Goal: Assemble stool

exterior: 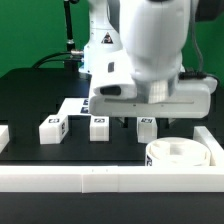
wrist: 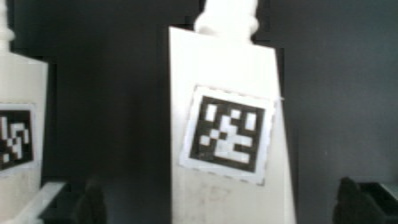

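**A:** Which step is this?

**B:** Fetching a leg, I'd judge. The pincer [exterior: 145,120] stands wide and empty, one finger on each side of the white plastic rectangular block leg with a black-and-white square tag [wrist: 228,120]. That is the rightmost of three in the exterior view's middle.

**A:** And the seat?

**B:** The thick round white plastic disc seat [exterior: 180,155] lies at lower right, near that leg. The next move calls for lowering squarely, then closing on the leg's flanks.

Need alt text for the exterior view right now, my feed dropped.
The white arm holds its open jaws just above the leg at the exterior view's right, one of three tagged white legs lying in a row on the black table. The round seat lies nearer the camera, just behind the white border rail.
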You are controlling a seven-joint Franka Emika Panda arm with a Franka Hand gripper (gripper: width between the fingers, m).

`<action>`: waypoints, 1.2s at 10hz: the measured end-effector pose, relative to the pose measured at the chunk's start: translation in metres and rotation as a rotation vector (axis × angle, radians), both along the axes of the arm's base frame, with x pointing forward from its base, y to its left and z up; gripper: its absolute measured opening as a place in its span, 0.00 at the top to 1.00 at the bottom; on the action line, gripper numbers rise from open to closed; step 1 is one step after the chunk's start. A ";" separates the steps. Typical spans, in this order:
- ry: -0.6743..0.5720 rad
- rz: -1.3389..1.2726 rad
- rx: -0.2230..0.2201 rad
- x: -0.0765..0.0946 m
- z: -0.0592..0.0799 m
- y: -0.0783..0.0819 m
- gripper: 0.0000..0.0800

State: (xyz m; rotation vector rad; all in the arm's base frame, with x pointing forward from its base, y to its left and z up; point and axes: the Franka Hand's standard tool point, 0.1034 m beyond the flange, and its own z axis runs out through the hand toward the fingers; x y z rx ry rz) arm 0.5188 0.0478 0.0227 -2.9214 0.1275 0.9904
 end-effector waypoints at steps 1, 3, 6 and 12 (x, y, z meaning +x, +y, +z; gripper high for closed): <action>0.129 0.009 0.007 -0.009 0.000 -0.001 0.19; 0.315 0.022 0.020 -0.013 -0.003 -0.001 0.19; 0.348 0.030 0.026 -0.004 -0.011 0.002 0.21; 0.332 0.042 0.032 0.000 -0.006 0.006 0.59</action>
